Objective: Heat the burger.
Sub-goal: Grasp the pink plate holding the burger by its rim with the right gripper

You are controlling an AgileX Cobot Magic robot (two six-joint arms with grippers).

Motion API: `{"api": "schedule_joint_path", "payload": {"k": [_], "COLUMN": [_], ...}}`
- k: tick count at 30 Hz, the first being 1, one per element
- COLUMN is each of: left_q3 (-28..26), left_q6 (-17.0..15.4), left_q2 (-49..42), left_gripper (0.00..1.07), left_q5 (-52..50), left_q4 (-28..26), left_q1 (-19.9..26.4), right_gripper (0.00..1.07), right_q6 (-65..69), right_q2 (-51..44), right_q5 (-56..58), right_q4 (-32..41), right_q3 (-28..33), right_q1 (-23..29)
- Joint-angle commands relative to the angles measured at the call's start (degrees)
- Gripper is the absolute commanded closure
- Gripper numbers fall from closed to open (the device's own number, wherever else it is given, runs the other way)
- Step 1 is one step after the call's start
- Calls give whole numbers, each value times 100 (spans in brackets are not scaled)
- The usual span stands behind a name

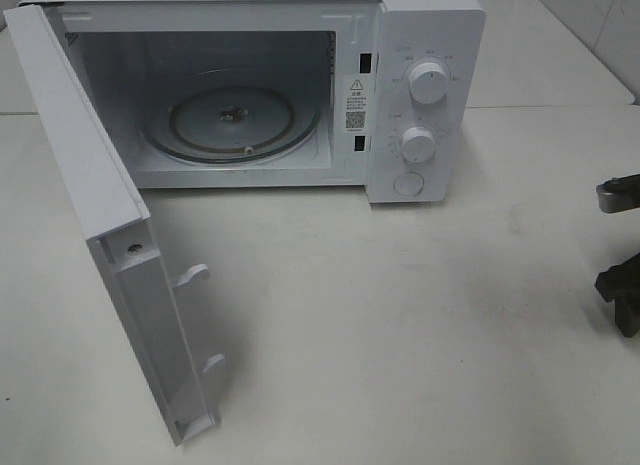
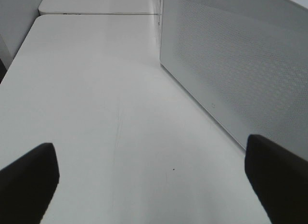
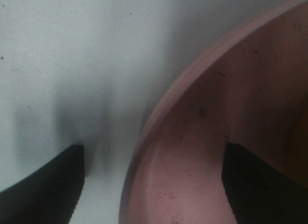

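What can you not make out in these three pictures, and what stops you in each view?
1. The burger: the right wrist view shows only what is likely its edge on the pink plate, close and blurred.
2. Right gripper: cut off by the exterior high view's right edge.
3. Labels around the microwave dials: too small, exterior high view.
4. Left gripper: only fingertips show, left wrist view.

lab-like test bench: white microwave (image 1: 425, 35) on plain white table (image 1: 400, 315), tiled wall (image 1: 590, 20) behind
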Motion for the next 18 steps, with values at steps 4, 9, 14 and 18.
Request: {"api": "schedule_joint_path", "payload": {"k": [4,9,14,18], "left_q3": [23,23,23,23], "left_q6": [-17,-17,-17,-17], "left_q2": [-132,-132,-132,-132], "left_gripper": [9,9,9,9], "left_q5": [-57,-57,-57,-57], "left_q4": [-6,-6,-6,-6], "left_q1": [-17,-17,-17,-17], "right_gripper": [68,107,107,107], "right_q6": [223,252,275,407], "right_q2": [103,103,80,34], "right_q5": [115,178,361,435], "right_q4": [-92,-40,-29,-40], "right_q3": [29,29,-29,-86], "right_q1": [-17,-17,-6,0]}}
